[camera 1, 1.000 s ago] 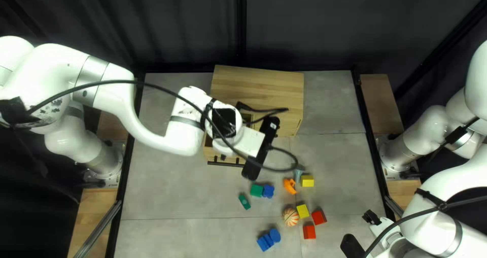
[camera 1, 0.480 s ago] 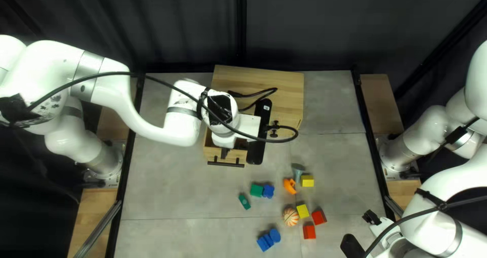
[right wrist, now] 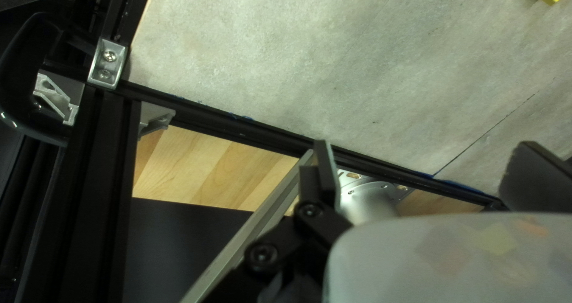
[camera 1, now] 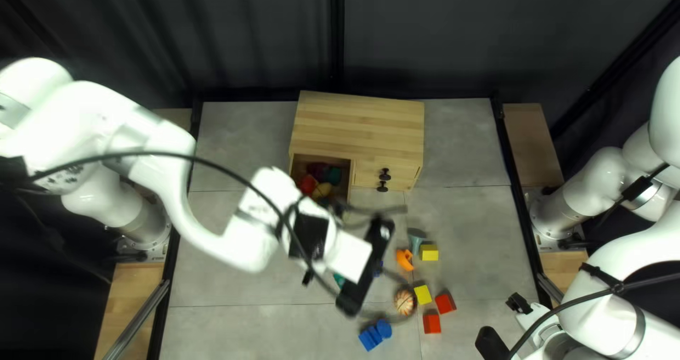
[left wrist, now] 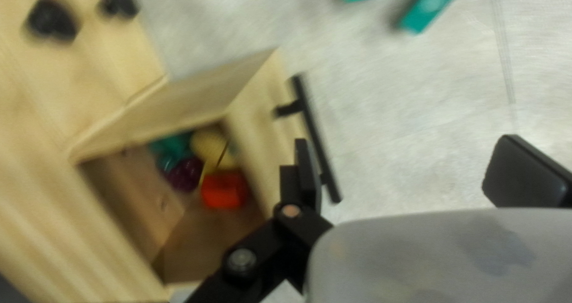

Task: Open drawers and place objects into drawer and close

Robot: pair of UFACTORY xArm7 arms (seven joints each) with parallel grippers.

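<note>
My left gripper [camera 1: 310,275], partly hidden by its own arm, is in front of the wooden cabinet [camera 1: 360,123] in the top left view. The pulled-out drawer [camera 1: 352,190] holds red, yellow and dark items; the arm covers its front. In the left wrist view my left gripper [left wrist: 417,172] stands open over bare table, one finger overlapping the drawer's black handle [left wrist: 316,136]. Inside lie a red piece [left wrist: 224,190], a yellow one [left wrist: 208,145], a purple one [left wrist: 184,174] and a teal one [left wrist: 171,148]. My right gripper [camera 1: 520,305], also the right gripper [right wrist: 426,175] in its wrist view, is open and empty.
Loose on the table are yellow blocks [camera 1: 429,253], red blocks [camera 1: 445,303], blue pieces [camera 1: 375,334], an orange piece [camera 1: 404,259], a striped ball [camera 1: 405,303] and a grey-green piece [camera 1: 416,241]. Green blocks [left wrist: 434,4] lie beyond the drawer. A black frame [right wrist: 256,126] edges the table.
My left arm first moved toward the cabinet, then swung back toward the table's near edge, uncovering the drawer's inside and the cabinet knobs. The right arm is still.
</note>
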